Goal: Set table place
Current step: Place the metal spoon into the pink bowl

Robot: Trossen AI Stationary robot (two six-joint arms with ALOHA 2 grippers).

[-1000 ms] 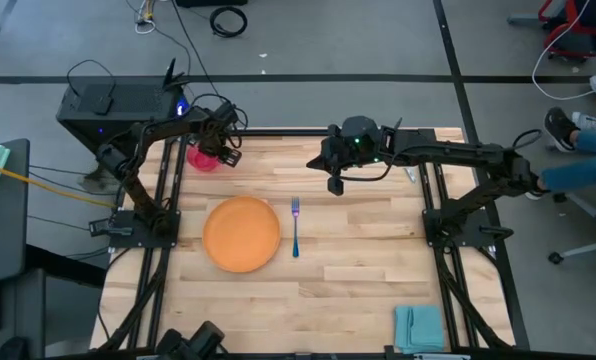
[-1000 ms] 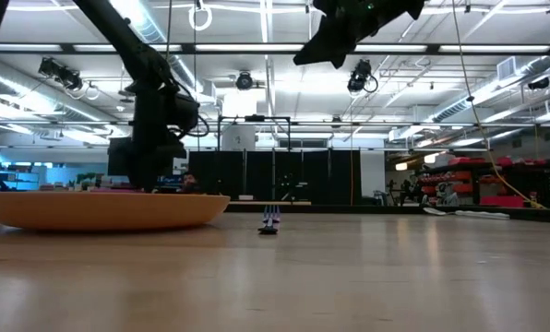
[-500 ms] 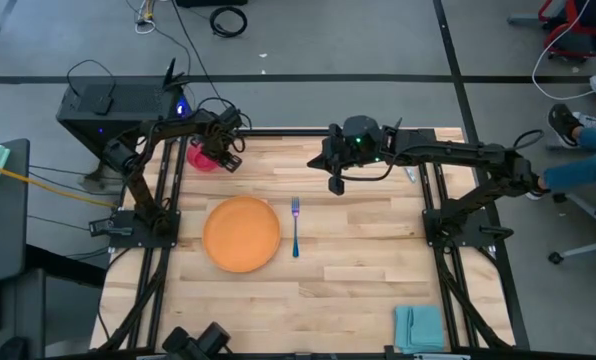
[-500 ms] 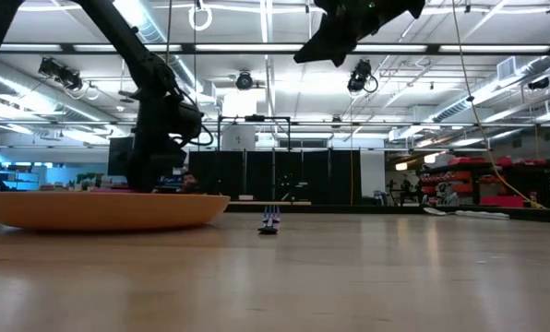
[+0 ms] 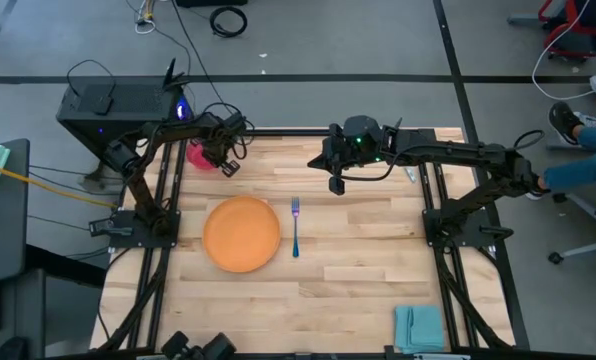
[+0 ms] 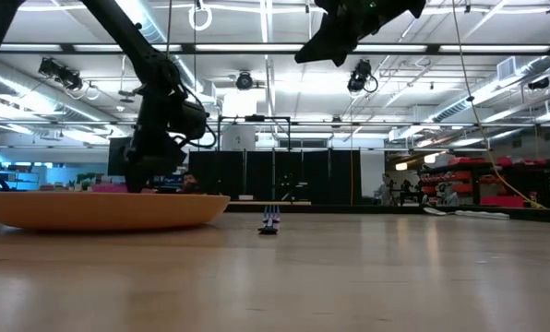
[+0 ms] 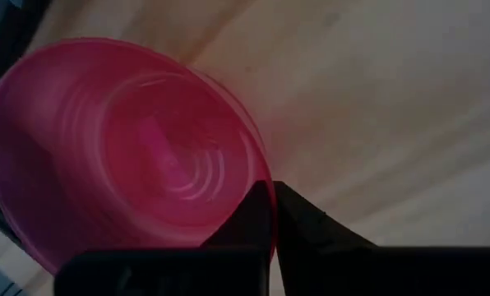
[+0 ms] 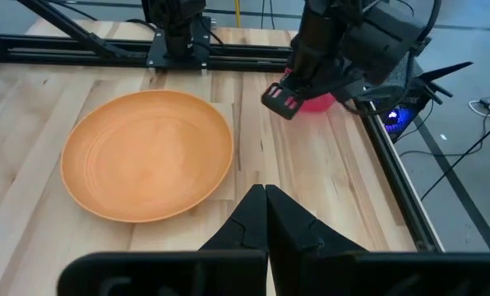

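Note:
The small pink-red cup point(image 5: 198, 157) stands upright at the table's far left corner, beside the black rail; the left wrist view looks into it point(image 7: 130, 156). My left gripper point(image 5: 222, 160) is shut on the cup's rim at the side toward the table's middle. The round orange plate point(image 5: 241, 233) lies flat left of centre, with the blue-handled fork point(image 5: 295, 228) just to its right. My right gripper point(image 5: 336, 186) hangs shut and empty above the far middle of the table, high over the boards in the low view point(image 6: 314, 53). My left gripper pinches the cup's wall at the rim point(image 7: 260, 174), with one finger inside the cup and one outside. The fingers slant down onto it from above, on the side facing the table's middle. Whether the cup's base still rests on the table, I cannot tell.
A folded teal napkin point(image 5: 419, 327) lies at the near right corner. Black rails point(image 5: 168, 190) run along the table's left and right sides. Bare planks stretch between the fork and the right rail and across the near half.
My left gripper has shut its fingers on the cup's rim and has shifted slightly toward the table's middle. The cup, plate and fork stay where they were.

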